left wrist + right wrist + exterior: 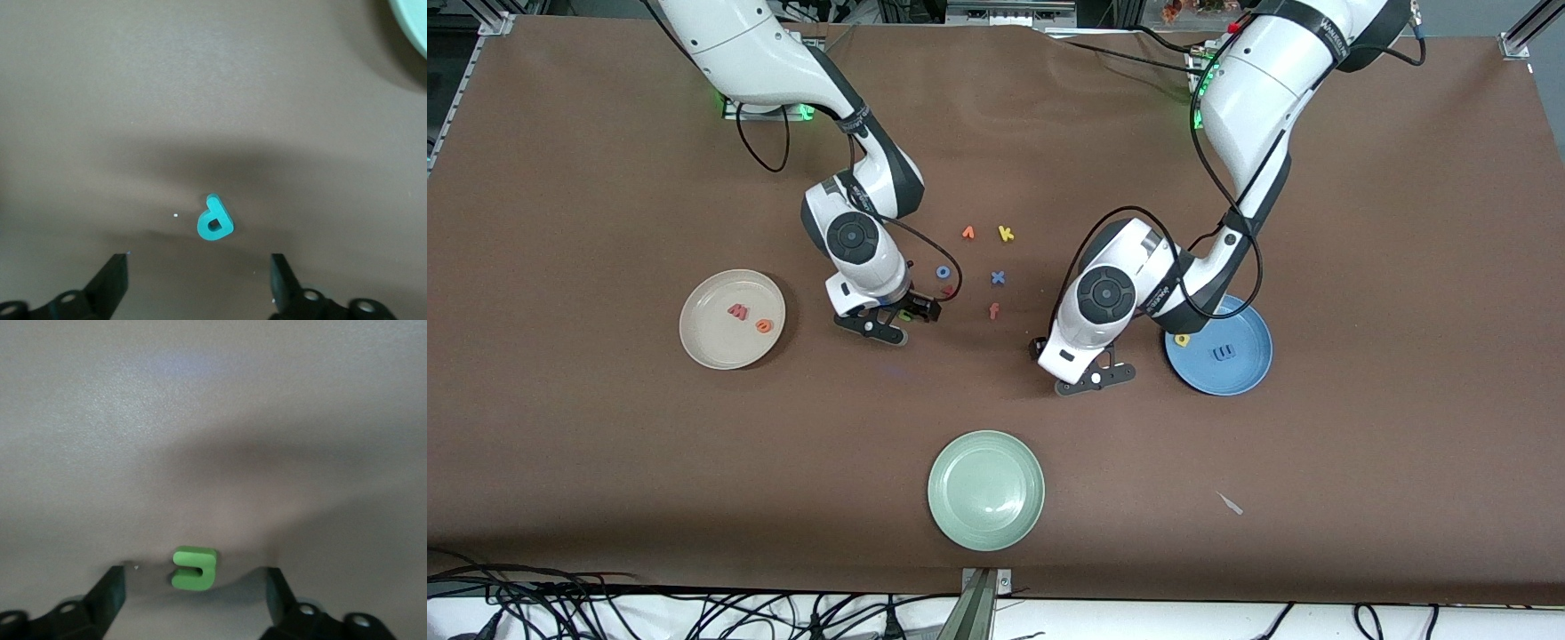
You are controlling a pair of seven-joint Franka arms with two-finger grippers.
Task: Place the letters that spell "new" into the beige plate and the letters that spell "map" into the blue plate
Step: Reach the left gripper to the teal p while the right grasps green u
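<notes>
Three plates on the brown table point(560, 427). Beige plate point(703, 342), toward the right arm's end: holds two letters, the pinkish-red w point(737, 311) and the orange e point(763, 326), lying just beside each other. Blue plate point(1249, 360), toward the left arm's end: holds two letters, the violet-blue m point(1223, 353) near its middle and the yellow a point(1182, 339) near its rim, partly under the left arm. Pale green plate point(985, 489), nearest the front camera: nothing in it.

Loose letters between the arms, six visible: orange v point(967, 233), yellow k point(1006, 234), blue o point(942, 271), blue x point(998, 277), orange-red f point(993, 310), and a red one by the right gripper's cable.

Right gripper point(193, 587) low over the table beside the beige plate. Fingers spread, not touching anything. Green n point(195, 568) lies flat on the table between them.

Left gripper point(200, 273) low over the table beside the blue plate. Fingers likewise apart, nothing gripped. Teal p point(215, 219) lies flat on the table just ahead of the gap between the fingers; an edge of the pale green plate shows in the corner of that wrist view.

Count: three plates, twelve letters.
</notes>
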